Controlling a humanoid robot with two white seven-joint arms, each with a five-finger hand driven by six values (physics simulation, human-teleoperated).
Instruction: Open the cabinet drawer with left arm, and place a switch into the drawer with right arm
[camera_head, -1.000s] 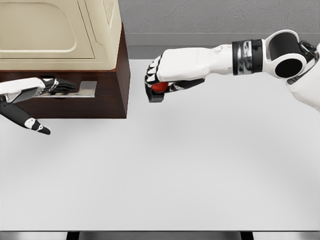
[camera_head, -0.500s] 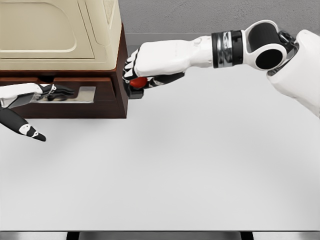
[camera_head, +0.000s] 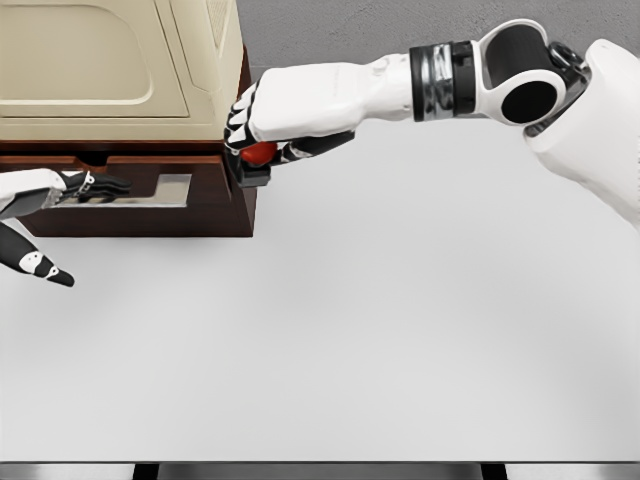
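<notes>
Right hand (camera_head: 262, 135) is curled around the small black switch with a red button (camera_head: 256, 156), carrying it right at the dark brown wooden drawer (camera_head: 150, 195) corner. Left hand (camera_head: 75, 187) grips the metal handle (camera_head: 165, 190). Drawer looks partly open; drop-off's left.

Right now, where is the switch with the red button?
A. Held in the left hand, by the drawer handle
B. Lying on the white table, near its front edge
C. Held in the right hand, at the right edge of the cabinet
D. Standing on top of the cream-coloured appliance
C: the right hand is curled around the switch at the right edge of the cabinet, above the table.
</notes>
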